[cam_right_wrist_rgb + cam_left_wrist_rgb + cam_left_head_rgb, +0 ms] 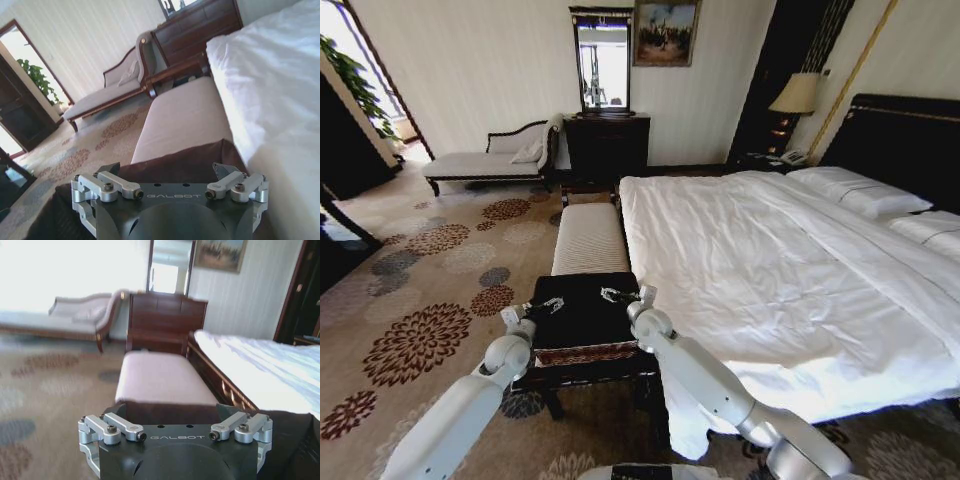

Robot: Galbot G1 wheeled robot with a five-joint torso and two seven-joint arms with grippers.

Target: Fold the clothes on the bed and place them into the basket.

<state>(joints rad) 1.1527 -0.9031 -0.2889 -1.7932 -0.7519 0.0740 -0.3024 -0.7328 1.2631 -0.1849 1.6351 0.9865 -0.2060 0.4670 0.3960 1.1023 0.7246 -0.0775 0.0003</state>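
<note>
Bedroom with flowered carpet and pale walls, seen from my head camera. The low rectangular brown wicker basket with black fabric lining point(585, 352) sits on the near end of a cream striped upholstered bench point(590, 240). Its inside is one dark mass, and I cannot tell a black T-shirt from the lining; no white lettering is visible.

The left gripper point(545, 305) hangs over the basket's left side and the right gripper point(620, 295) over its right side, each with its fingers spread wide and nothing between them. To the right lies the large bed with white duvet and dark wood frame point(770, 270), its cover rumpled.

I judge this to be the placing step. To do it well, I would check that any fabric lies flat inside the rim, with no edge draped over the wicker, and lift both arms straight up.

From the head camera I get both arms and most of the bed. The right wrist camera brings the right gripper point(167, 170) close, its spread clear, with the basket's brown far rim point(190, 160) just past it. The left wrist camera gives the same for the left gripper point(170, 412).
</note>
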